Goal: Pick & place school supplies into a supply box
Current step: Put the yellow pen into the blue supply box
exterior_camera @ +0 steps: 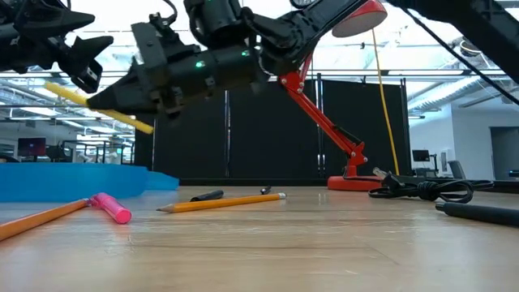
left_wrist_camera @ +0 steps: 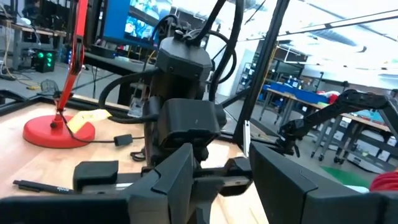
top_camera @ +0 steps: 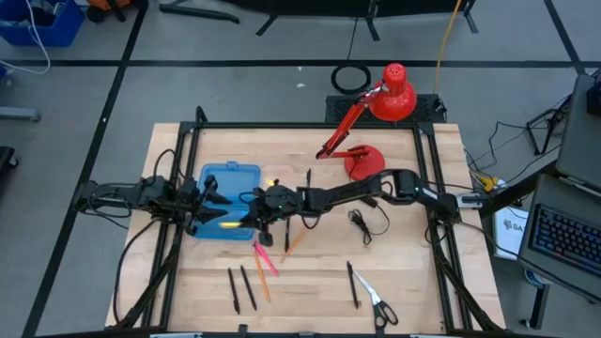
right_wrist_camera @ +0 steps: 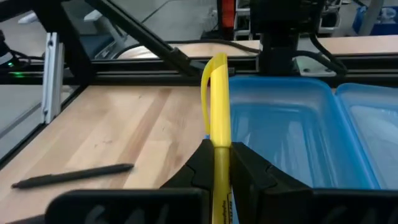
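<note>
Blue supply box (top_camera: 228, 178) lies open on worktop (top_camera: 404, 272). Left claw (top_camera: 208, 200) at box's left edge, fingers apart, empty. Right claw (right_wrist_camera: 217, 163) clamped on yellow marker (right_wrist_camera: 217, 112), hovering above box's right rim; marker's long axis points across box, toward left claw. Box lies directly beyond marker tip; right arm nearer.

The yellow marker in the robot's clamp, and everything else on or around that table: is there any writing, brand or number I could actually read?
No text can be read in full.
yellow marker, held by the right end effector: small print on the barrel, too small to read.
white box beside the table: dark letters starting "SA", the rest cut off.
monitors in the room: bright screens, too blurred to read.
</note>
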Motion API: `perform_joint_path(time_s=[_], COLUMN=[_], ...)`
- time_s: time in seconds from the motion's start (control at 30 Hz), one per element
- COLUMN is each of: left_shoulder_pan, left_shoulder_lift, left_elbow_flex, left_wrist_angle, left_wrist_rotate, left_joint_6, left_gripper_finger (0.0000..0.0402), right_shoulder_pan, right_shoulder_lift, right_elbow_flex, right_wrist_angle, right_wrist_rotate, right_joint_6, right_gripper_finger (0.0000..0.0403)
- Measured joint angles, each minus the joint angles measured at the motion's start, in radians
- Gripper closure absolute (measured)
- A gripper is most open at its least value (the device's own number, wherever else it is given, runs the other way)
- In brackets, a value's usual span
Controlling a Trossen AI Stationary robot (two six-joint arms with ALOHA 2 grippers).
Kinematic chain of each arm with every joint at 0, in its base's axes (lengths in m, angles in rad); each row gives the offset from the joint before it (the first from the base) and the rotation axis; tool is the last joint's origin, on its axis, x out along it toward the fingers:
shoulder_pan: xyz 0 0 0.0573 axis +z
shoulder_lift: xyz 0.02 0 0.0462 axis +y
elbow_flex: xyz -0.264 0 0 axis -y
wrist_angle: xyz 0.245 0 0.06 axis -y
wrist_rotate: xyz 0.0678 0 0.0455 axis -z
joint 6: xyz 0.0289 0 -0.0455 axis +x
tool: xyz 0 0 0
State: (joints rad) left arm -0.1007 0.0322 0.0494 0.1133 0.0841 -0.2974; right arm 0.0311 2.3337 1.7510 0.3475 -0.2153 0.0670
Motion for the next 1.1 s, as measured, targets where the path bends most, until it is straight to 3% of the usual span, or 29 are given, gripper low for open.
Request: perform_joint_path(time_s=[0.5, 0.87, 1.1], left_shoulder_pan=[0.0, 0.0, 0.0], left_shoulder_lift=[0.0, 0.0, 0.0], left_elbow_flex=[0.0, 0.0, 0.0], left_wrist_angle=[0.011, -0.007, -0.013], left_wrist_rotate=[0.004, 0.003, 0.003], left_joint_6=[0.006, 0.006, 0.006], left_gripper_finger=[0.024, 0.024, 0.024], right_shoulder_pan=[-0.036, -0.055, -0.054], right_shoulder_lift=[0.226, 0.238, 0.238], right_elbow_flex=[0.298, 0.303, 0.303], right_wrist_angle=[0.007, -0.031, -0.047], right_wrist_rotate=[-0.077, -0.061, -0.02], right_joint_6=[0.075, 0.079, 0.079], right_gripper_finger=[0.0384, 0.0384, 0.0342])
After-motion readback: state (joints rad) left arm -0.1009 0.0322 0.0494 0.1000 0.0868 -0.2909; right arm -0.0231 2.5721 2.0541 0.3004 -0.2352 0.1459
